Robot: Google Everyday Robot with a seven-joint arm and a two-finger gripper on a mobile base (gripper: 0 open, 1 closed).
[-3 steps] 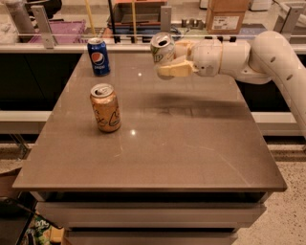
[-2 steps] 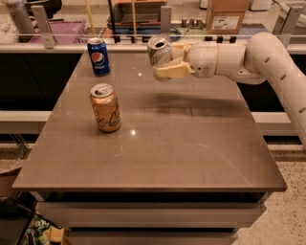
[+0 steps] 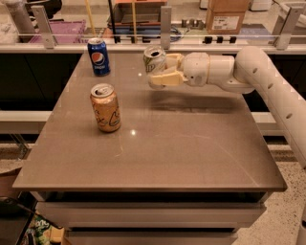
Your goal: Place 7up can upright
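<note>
— Where is the 7up can (image 3: pixel 154 59)?

— Over the far part of the table (image 3: pixel 191 158), near its back edge and roughly mid-width. It stands close to upright, silver top up with the opening showing, leaning only slightly.

— And the gripper (image 3: pixel 158 70)?

— It reaches in from the right and pinches the can. One cream finger (image 3: pixel 165 78) lies across the can's near, lower side, and the other sits behind it on the far side, so the can is right at the fingertips, to the left of the white wrist.

— Is the can resting on the table?

— It looks held clear of the surface. A dark shadow lies on the tabletop below the wrist and the arm (image 3: pixel 267 81), which stretches off to the right edge.

— What else is on the table?

— A blue Pepsi can (image 3: pixel 99 56) stands upright at the far left, well apart from the held can. An orange-gold can (image 3: pixel 105 107) stands upright nearer the front, left of centre. Beyond the table, a cardboard box (image 3: pixel 228 14) sits on the counter behind.
</note>
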